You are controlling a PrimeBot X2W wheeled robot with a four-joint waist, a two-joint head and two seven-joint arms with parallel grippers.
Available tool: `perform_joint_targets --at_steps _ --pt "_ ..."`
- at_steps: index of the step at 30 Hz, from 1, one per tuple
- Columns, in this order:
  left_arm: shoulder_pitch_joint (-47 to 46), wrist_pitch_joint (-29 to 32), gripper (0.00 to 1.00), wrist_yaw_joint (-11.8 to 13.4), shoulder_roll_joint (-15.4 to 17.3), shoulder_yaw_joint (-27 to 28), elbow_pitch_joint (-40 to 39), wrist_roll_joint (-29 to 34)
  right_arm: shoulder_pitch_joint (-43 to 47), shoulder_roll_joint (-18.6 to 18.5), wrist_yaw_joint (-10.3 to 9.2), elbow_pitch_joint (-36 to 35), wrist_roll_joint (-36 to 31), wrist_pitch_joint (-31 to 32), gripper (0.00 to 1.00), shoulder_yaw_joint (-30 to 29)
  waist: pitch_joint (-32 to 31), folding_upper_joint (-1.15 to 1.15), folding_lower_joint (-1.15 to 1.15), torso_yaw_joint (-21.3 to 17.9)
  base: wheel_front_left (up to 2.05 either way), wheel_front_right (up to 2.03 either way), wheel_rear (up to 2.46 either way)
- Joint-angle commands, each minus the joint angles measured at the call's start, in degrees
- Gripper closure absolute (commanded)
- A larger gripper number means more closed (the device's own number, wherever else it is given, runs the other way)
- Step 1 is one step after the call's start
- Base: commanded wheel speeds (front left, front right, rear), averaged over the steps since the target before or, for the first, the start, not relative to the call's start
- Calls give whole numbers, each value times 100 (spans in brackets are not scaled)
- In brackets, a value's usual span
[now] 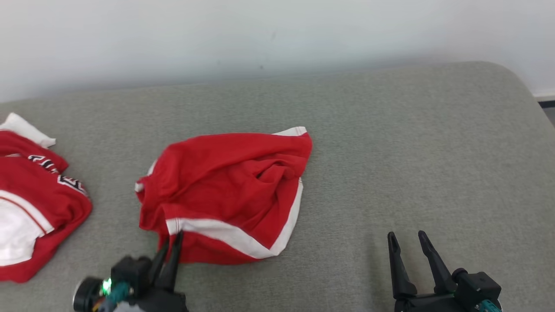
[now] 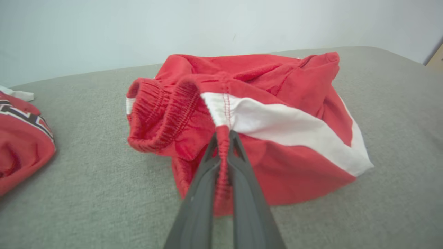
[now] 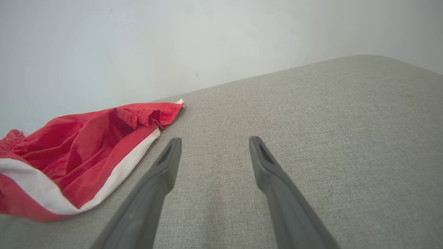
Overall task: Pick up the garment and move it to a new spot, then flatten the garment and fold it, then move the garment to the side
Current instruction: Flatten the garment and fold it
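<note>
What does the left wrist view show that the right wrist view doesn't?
Left wrist: the left pincer shut on a ridge of cloth in the crumpled red fabric shorts with white stripes, beside their ribbed elastic waistband. A second red garment with black-and-white lettering lies apart at the left edge.
Right wrist: the right pincer open, holding nothing, with bare grey woven cushion ahead of it.
Both: the shorts, the cushion, the pale wall.

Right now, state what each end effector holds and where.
Left end effector pinches the red shorts at a seam fold near the waistband; right end effector holds nothing.
</note>
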Motion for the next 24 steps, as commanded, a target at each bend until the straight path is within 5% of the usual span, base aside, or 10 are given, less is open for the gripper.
perform_joint_targets --at_steps 1,10,11,12,13,15,16,24 --pt "316 -33 100 77 8 2 -182 -16 63 13 -13 5 6 -2 0 2 -82 0 0 220 0 0 0" --pt "1504 -130 100 172 -180 -70 -605 -209 85 11 -13 23 -65 -2 0 -77 -123 0 0 572 0 0 0" --pt "1557 -141 95 176 -206 -91 -555 -197 94 11 -13 27 -78 -2 0 -91 -136 0 0 596 0 0 0" --pt "1607 -147 67 181 -257 -99 -508 -210 106 13 -13 32 -78 -2 0 -88 -149 0 0 612 0 0 0" --pt "1607 -147 67 181 -257 -99 -508 -210 106 13 -13 32 -78 -2 0 -88 -149 0 0 612 0 0 0" --pt "1652 -153 14 175 -332 -156 -431 -152 129 13 -13 48 -96 -2 0 -95 -191 0 0 639 0 0 0" --pt "1646 -160 0 160 -373 -162 -444 -142 139 13 -13 52 -103 -2 0 -103 -208 0 0 652 0 0 0" --pt "1789 -166 0 124 -574 280 -1472 146 214 12 -13 68 -118 -2 0 -182 -330 0 0 776 0 0 0"
